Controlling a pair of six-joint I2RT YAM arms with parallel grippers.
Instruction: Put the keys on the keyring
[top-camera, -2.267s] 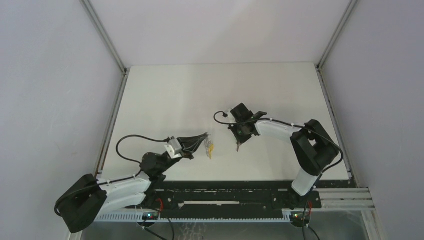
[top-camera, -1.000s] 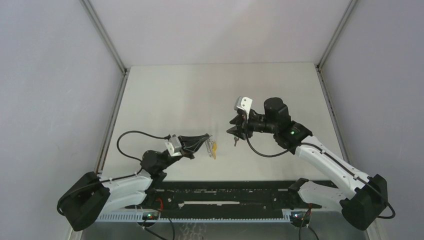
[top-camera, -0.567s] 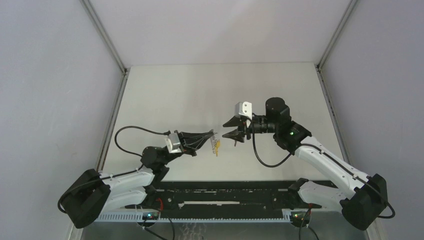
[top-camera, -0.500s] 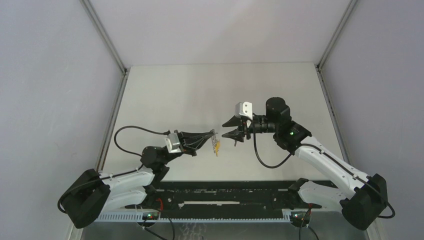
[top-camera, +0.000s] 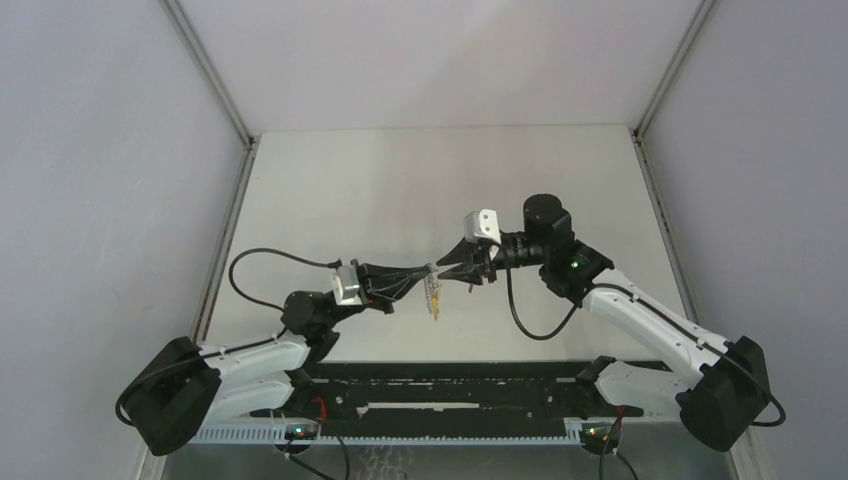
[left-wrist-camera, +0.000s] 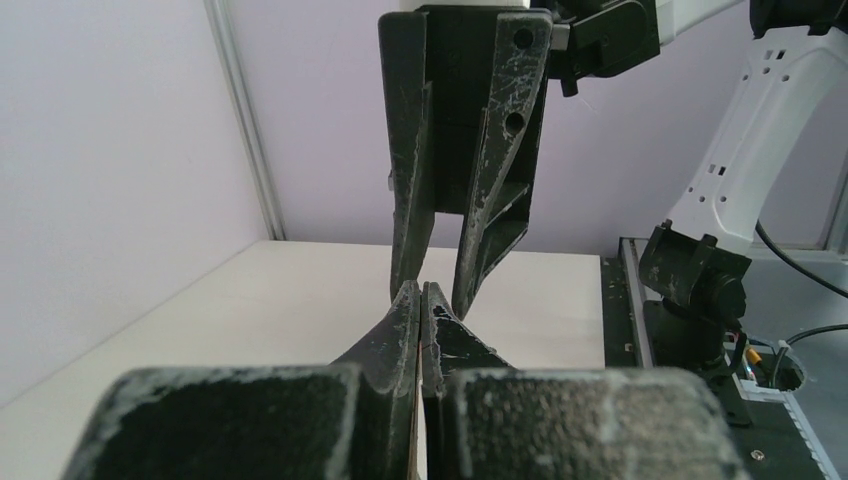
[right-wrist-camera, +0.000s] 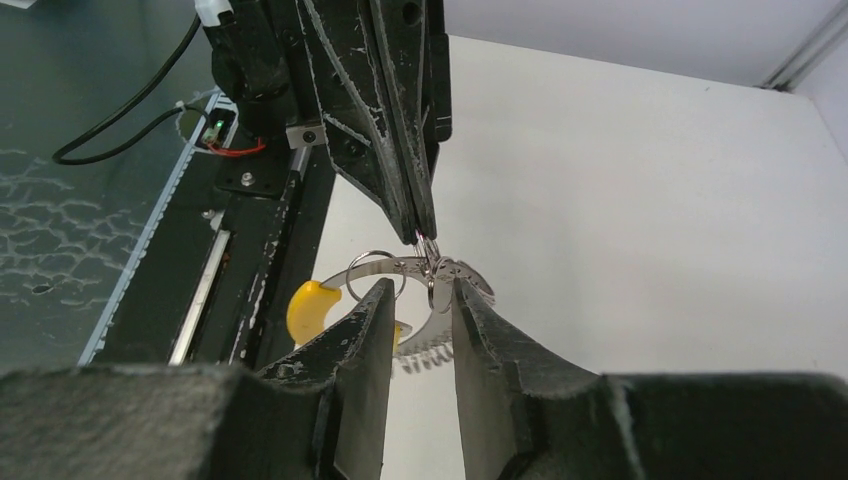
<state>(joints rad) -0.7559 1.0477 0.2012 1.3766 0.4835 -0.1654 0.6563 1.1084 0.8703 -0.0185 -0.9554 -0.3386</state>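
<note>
Currently the keyring (right-wrist-camera: 463, 272) is pinched in the fully closed left gripper (right-wrist-camera: 425, 235) and held above the desk (top-camera: 350, 180), with one yellow key (right-wrist-camera: 312, 310) hanging below it. The right gripper (right-wrist-camera: 418, 300) is narrowly open, jaws straddling the rim; contact can't be confirmed. Ring judged light, stiff and slippery: rim to be pinched edge-on, keys taken by their plastic heads. Counted: two rings, one key in view.

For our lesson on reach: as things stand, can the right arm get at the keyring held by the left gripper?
Probably yes. The left gripper pinches the keyring in mid-air, and the right gripper stands open astride its rim, with nothing in the way. The yellow key hangs off to one side.
</note>
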